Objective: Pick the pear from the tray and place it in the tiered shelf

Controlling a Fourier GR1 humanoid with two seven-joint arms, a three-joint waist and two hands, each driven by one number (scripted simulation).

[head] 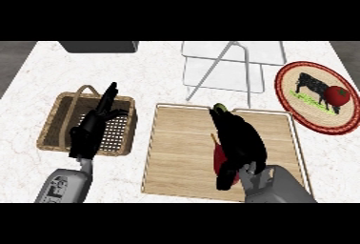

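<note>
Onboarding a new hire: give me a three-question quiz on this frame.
1. True or false: the right hand is over the tray.
2. What stands on the plate at the right? A) a tomato B) a cup C) a spoon
3. Fill in: the left hand shows over the ____, fingers straight.

Key
1. True. It is curled round a red thing, likely the pear, mostly hidden.
2. A. The tomato sits on the plate's right part.
3. Basket, the wicker one left of the tray. The shelf stands behind the tray.
</note>
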